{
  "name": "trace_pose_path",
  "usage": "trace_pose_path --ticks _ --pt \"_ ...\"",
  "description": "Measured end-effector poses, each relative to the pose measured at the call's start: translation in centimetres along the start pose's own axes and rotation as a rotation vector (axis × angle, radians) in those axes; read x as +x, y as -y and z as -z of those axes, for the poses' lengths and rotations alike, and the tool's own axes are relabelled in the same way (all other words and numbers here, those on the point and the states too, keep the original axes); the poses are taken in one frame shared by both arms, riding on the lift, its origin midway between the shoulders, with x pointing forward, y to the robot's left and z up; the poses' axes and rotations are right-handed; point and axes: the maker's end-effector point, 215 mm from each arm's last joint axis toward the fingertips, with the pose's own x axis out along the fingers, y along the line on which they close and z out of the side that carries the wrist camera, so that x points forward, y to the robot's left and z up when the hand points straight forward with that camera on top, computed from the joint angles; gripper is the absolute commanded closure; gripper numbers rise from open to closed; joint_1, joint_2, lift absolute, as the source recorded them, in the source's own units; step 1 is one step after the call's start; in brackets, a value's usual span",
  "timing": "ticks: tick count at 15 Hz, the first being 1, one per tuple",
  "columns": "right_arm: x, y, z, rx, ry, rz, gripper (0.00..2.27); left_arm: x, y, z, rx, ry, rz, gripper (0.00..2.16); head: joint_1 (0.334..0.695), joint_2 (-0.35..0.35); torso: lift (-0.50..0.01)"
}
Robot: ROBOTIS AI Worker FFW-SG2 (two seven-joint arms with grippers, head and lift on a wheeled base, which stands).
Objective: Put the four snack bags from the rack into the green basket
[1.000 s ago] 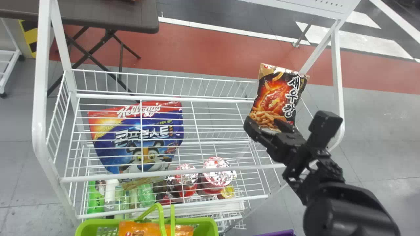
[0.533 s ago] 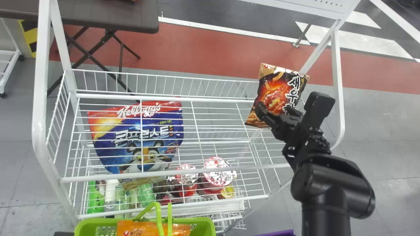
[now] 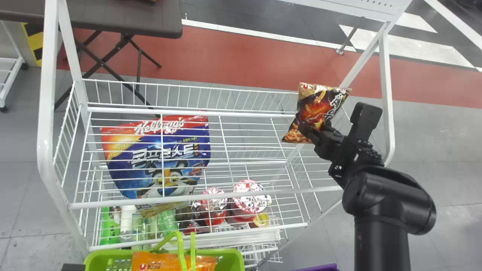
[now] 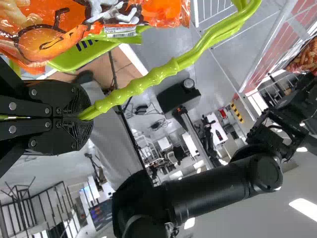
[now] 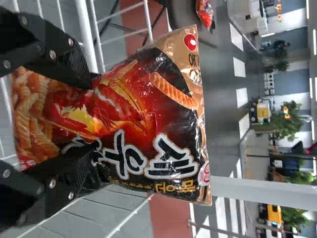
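The right hand (image 3: 314, 123) angles inward, fingers (image 3: 310, 131) partly closed.

brightly lit, ceiling lights (image 4: 305, 208) (glaring white), sheen on floor (image 3: 448, 137)

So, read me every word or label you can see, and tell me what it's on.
"Kellogg's": blue bag on the rack; its Korean title is too crossed by wires to quote surely.
"매운": small yellow letters on the held snack bag.
"새우": big white letters on that bag; the rest is hidden behind the right gripper.
Too small to read: print on the orange bag and on the green bottle.
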Motion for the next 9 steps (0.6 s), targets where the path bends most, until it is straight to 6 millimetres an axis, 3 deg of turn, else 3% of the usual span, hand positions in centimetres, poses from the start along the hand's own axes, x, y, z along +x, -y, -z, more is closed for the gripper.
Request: trace_pose_path --ticks 5,9 --pt "-3.5 -0.9 -0.9 0.038 0.063 -0.045 2.22 0.3 0.0 0.1 -0.009 -0.009 -0.001 1.88 0.695 -0.35 -0.007" --pt "-8.9 -4.1 -3.2 0.033 0.112 -0.128 2.22 0.6 0.0 0.1 -0.006 -0.012 -0.002 1.88 0.695 -0.35 -0.007"
